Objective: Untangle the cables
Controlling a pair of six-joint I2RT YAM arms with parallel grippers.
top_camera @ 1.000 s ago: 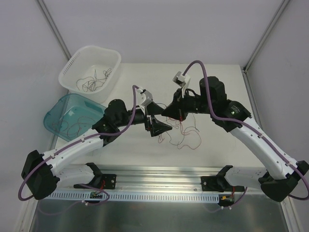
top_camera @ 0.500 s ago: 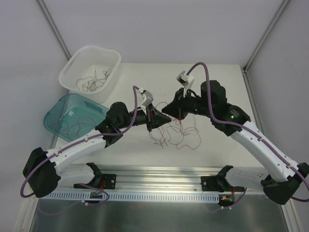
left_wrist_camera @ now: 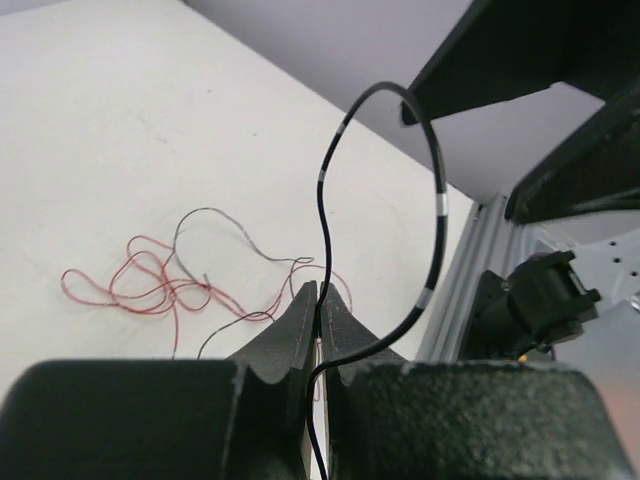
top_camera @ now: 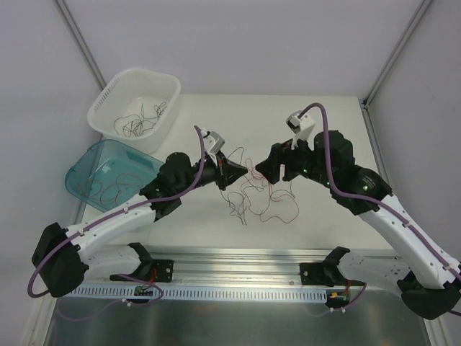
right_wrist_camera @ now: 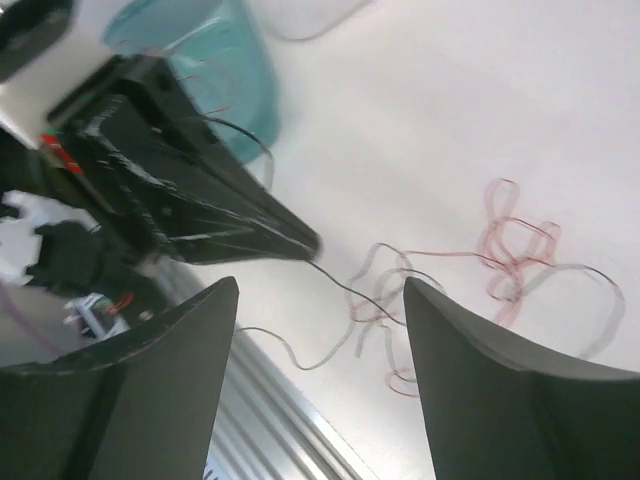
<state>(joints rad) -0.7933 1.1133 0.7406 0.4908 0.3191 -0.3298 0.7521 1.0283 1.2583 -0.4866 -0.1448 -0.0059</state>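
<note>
The cables (top_camera: pixel 259 196) lie as a loose tangle of thin red and dark strands on the white table between the two arms. My left gripper (top_camera: pixel 241 172) is shut on one black cable (left_wrist_camera: pixel 324 205), which rises from between the fingers (left_wrist_camera: pixel 296 330) and arches over to the right. Red strands (left_wrist_camera: pixel 150 287) lie on the table beyond it. My right gripper (top_camera: pixel 267 170) stands open just right of the left one, above the tangle, with nothing between its fingers (right_wrist_camera: pixel 185 345). In the right wrist view the dark strand (right_wrist_camera: pixel 345 288) runs from the left gripper's tip (right_wrist_camera: pixel 305 243) down toward the red loops (right_wrist_camera: pixel 515 240).
A white basket (top_camera: pixel 109 90) at the back left holds several loose strands. A teal bin (top_camera: pixel 75 173) in front of it holds red ones (top_camera: pixel 108 189). An aluminium rail (top_camera: pixel 238 270) runs along the table's near edge.
My left gripper has shut on a black cable and moved slightly left. My right gripper has opened, let go of the strands and drawn back to the right.
</note>
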